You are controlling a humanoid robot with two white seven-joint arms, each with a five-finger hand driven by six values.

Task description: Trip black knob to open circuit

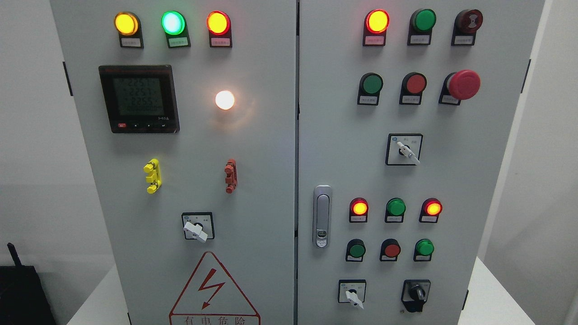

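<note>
I'm facing the grey cabinet (271, 203) head-on, and neither of my hands is in the picture, so I can't tell how their fingers stand. The black knob (416, 294) sits at the cabinet's lower right, just right of a white selector switch (353, 294), below the green button (424, 248). The door latch (322, 215) is up and to its left.

- The warning triangle (213, 289) at the bottom of the left door (180, 149) shows a red lightning bolt and the Chinese text "有电危险".
- The digital meter (139, 99) shows rows of digits, too blurred to read.
- The small labels under the lamps are unreadable.
</note>
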